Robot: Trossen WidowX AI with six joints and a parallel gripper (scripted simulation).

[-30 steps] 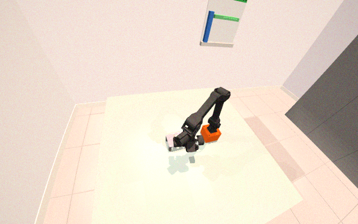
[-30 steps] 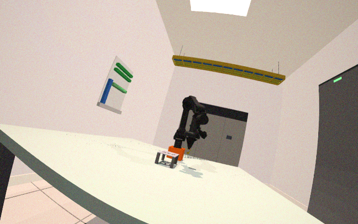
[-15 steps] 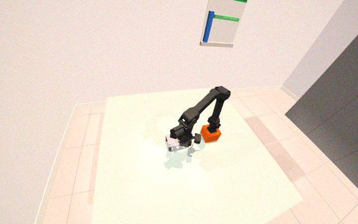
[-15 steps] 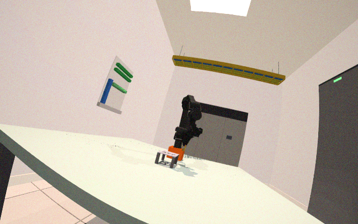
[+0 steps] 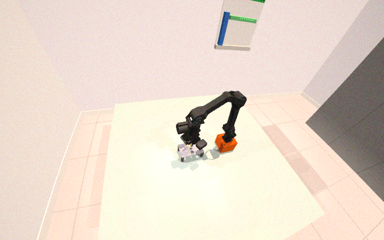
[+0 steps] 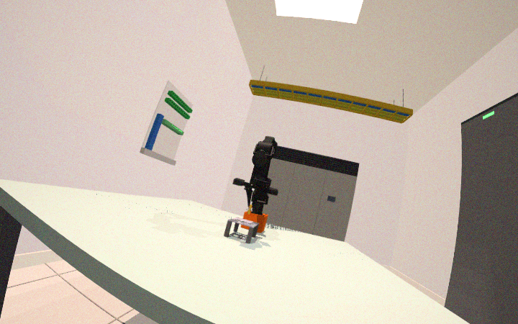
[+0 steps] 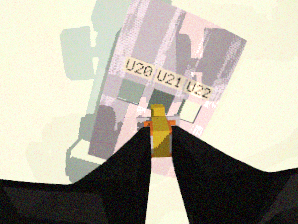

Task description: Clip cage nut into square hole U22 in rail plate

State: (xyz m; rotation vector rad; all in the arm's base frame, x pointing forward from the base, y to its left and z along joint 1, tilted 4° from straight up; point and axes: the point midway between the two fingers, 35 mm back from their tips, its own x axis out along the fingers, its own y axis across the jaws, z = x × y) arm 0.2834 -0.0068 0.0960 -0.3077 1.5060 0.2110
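Gripper (image 5: 191, 144) (image 6: 250, 205) (image 7: 160, 133): nearly closed, narrow gap, fingers pinching cage nut (image 5: 191, 145) (image 6: 250, 209) (image 7: 160, 131) from both sides. Nut body yel., w/ orange and grey parts showing at L and R of it in wrist view. Wing compression: cannot confirm at this res.

Nut loc.: above rail plate (image 5: 185, 154) (image 6: 248, 222) (image 7: 149, 37), not seated in U22 hole (image 7: 191, 111). In wrist view its far end overlaps near edge of U21 hole (image 7: 163, 98); U22 hole is just beside, to img. right, w/ pale surface visible thru it. U20 hole (image 7: 131, 92) is on opp. side of U21. Nut-to-plate contact: can't tell; ext. view suggests a small gap.

Plate: raised on dk. legs, standing on table (image 5: 141, 183) (image 6: 267, 275), near orange base (image 5: 222, 146) (image 6: 262, 226). Arm (image 5: 215, 105) (image 6: 260, 171) bent over, gripper pointing down at plate.
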